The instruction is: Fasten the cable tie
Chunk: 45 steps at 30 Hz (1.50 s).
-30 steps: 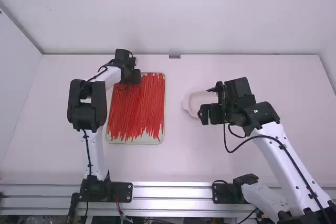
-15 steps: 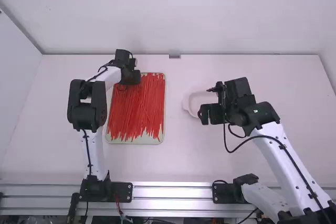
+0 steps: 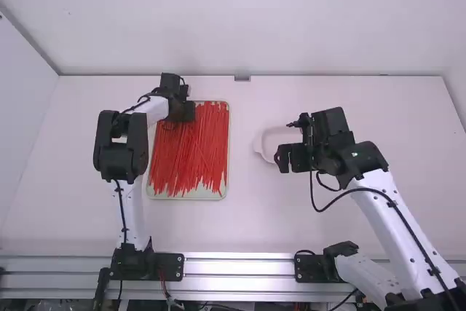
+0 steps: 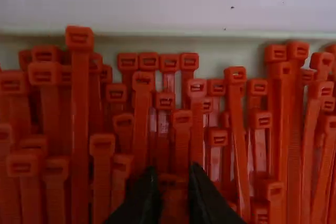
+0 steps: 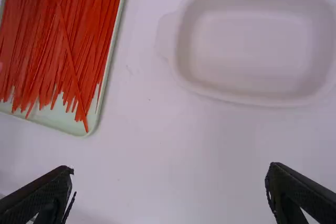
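While right arm idles, left jaws dip among cable ties (image 4: 80, 129)

Light: bright, even and diffuse across the white table (image 3: 364, 100).
Shadows: soft and faint, a pale grey band along the tray (image 5: 107, 90) edge.
Dish (image 5: 252, 40): gentle shading inside its walls.
Left wrist view: dimmer, with the cable ties (image 4: 79, 129) darkening near the left gripper (image 4: 169, 187).

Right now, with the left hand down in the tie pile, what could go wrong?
1. The left hand sits among tightly packed, overlapping cable ties; it may lift several or drag neighbours off the tray.
2. The right hand hangs open near the white dish, away from the pile, so a lifted tie's tail may swing unsupported.
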Each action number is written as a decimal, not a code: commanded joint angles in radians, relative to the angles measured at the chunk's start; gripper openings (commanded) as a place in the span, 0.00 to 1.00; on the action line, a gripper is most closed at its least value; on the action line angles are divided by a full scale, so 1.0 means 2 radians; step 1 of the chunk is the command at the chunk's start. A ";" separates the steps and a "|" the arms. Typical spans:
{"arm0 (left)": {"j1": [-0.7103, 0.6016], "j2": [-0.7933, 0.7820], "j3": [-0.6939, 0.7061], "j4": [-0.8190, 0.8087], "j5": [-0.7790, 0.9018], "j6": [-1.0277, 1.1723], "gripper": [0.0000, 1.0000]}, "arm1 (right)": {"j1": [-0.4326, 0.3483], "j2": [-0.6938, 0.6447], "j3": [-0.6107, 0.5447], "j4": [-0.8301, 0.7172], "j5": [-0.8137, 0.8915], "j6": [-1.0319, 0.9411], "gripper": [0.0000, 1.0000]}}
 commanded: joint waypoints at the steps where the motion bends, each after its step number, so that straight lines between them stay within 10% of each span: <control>1: -0.002 0.006 -0.006 -0.002 -0.004 0.005 0.13 | -0.002 0.002 0.016 -0.002 -0.002 0.000 0.98; 45: -0.002 0.006 0.021 -0.034 -0.030 0.005 0.22 | -0.002 0.002 0.016 -0.002 -0.001 0.000 0.98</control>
